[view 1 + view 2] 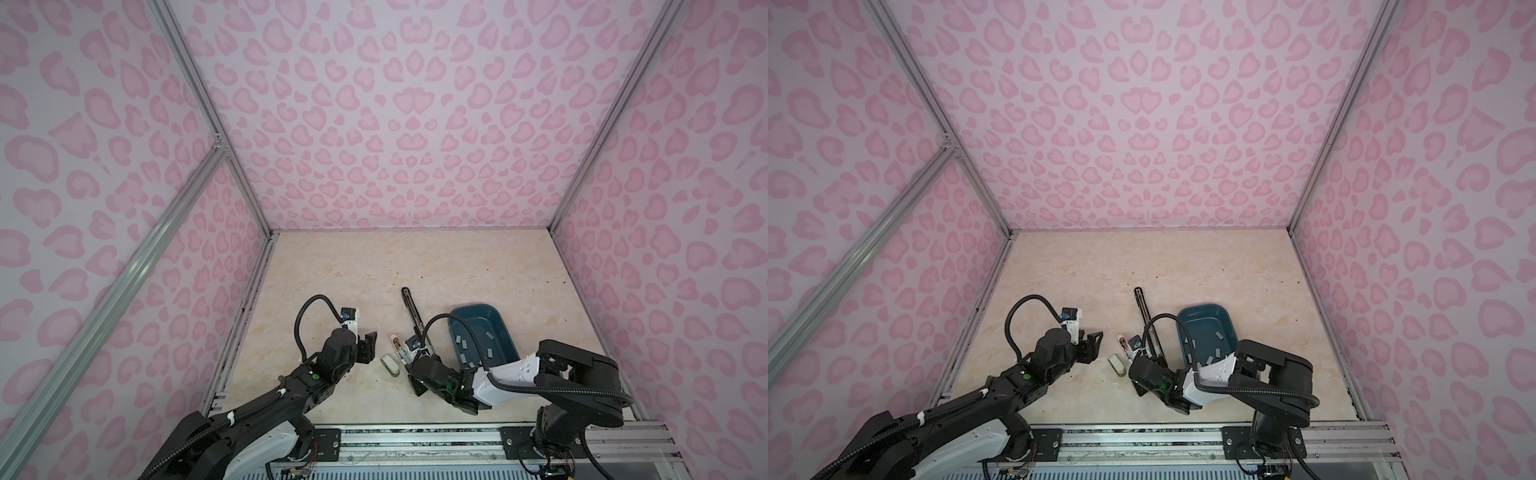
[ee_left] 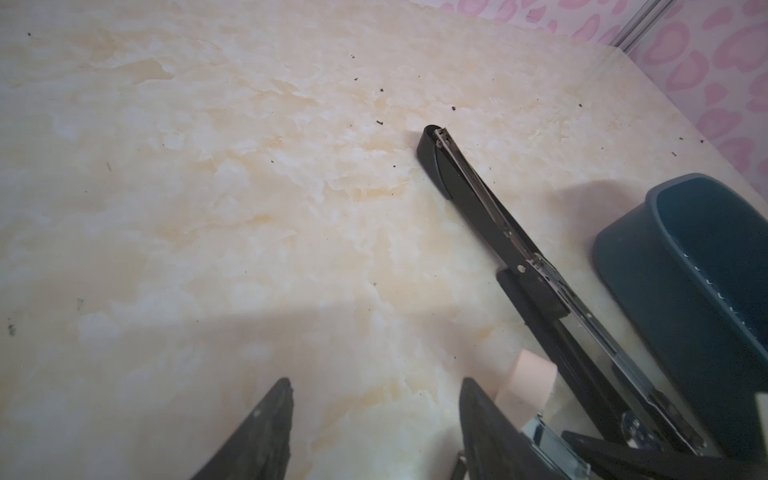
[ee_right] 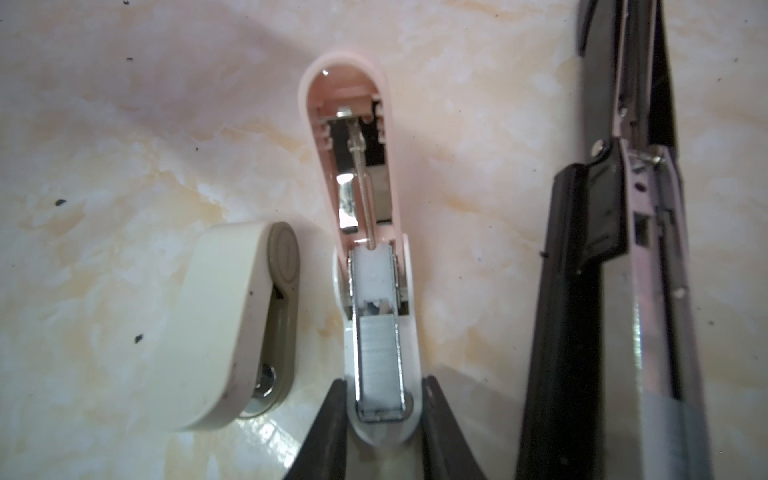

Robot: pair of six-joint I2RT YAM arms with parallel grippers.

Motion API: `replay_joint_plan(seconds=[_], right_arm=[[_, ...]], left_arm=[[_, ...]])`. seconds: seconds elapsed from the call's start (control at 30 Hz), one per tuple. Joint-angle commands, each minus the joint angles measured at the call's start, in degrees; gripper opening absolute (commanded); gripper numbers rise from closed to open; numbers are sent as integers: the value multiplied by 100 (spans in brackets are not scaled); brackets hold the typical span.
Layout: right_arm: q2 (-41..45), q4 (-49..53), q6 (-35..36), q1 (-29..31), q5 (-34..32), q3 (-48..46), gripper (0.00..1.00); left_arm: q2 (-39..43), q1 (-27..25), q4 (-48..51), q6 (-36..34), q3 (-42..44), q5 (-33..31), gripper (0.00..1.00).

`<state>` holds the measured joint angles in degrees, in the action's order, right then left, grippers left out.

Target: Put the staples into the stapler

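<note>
One strip of staples (image 3: 380,361) already sits in the open channel of the pink stapler (image 3: 411,291), just ahead of the right gripper (image 3: 384,384). That gripper's jaws are pressed against both sides of the stapler's white front end, pinching it as far as the wrist view shows. The stapler's long axis runs straight away from that gripper, with the pink lid (image 3: 351,89) thrown back flat beyond the hinge, at the far end. That, I'd say, is what the coming move turns on: the lid has to swing back toward the right gripper over the strip, and the free arm looks best placed to do it. The left gripper (image 1: 370,343) hovers spread and empty, near the lid's tip.

More loose strips (image 1: 488,353) lie in the teal tub (image 1: 478,326) on the right gripper's outer side. A cream stapler (image 3: 232,324) lies shut just beside the pink one, on the left gripper's side. A long black stapler (image 3: 615,291) lies open on the other side, between it and the tub. All rest on a marbled cream bench (image 1: 353,270) speckled with dark crumbs, walled by pink spotted panels on aluminium rails.
</note>
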<state>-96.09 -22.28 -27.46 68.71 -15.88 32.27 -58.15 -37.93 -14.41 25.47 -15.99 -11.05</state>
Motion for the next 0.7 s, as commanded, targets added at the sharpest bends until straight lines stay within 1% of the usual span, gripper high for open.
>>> replay_joint_plan(seconds=[0.0, 0.23, 0.4, 0.57, 0.67], right_arm=[[-20, 286, -90, 25, 6, -46, 23], [-23, 233, -188, 81, -38, -133, 22], [-86, 208, -197, 91, -25, -103, 21], [-103, 242, -150, 90, 15, -38, 21], [-137, 217, -141, 90, 23, -28, 21]], left_arm=[[-140, 4, -353, -25, -99, -103, 65], [-543, 2, -588, -119, -209, 63, 66], [-835, 2, -737, -251, -283, 62, 65], [-1193, 4, -1037, -297, -341, 420, 64], [-1443, -2, -1163, -338, -392, 530, 64]])
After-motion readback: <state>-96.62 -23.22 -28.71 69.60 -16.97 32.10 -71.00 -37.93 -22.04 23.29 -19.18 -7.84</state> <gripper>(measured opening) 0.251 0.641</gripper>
